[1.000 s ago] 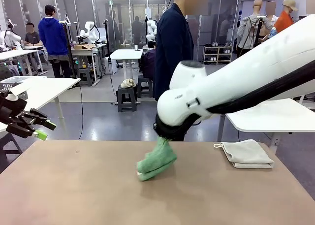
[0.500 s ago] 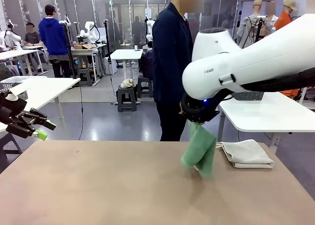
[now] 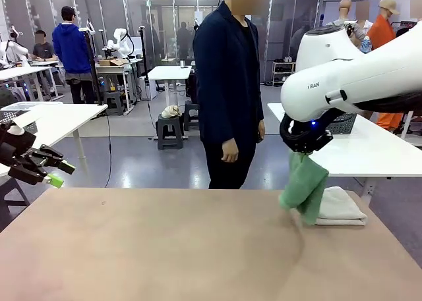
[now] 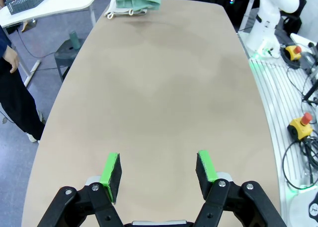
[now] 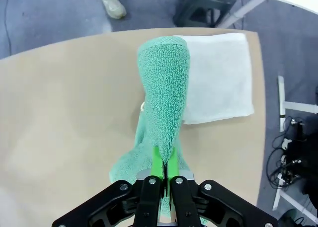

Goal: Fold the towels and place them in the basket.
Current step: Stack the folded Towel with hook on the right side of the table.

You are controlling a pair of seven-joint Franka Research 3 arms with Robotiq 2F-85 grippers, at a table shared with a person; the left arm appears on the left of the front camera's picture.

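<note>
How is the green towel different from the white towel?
The green towel hangs in the air, pinched in the shut right gripper; the white towel lies flat on the table.

The green towel droops in a long bunched roll; the white towel is folded into a neat rectangle.

Both are small fluffy towels at the same end of the table.

Tan desk (image 3: 151,248); person in dark jacket (image 3: 229,83) standing at its far edge; white side tables (image 3: 56,120) left and right; dark stool (image 3: 169,131) on grey floor; yellow box with red button (image 4: 301,126) beside cables
</note>
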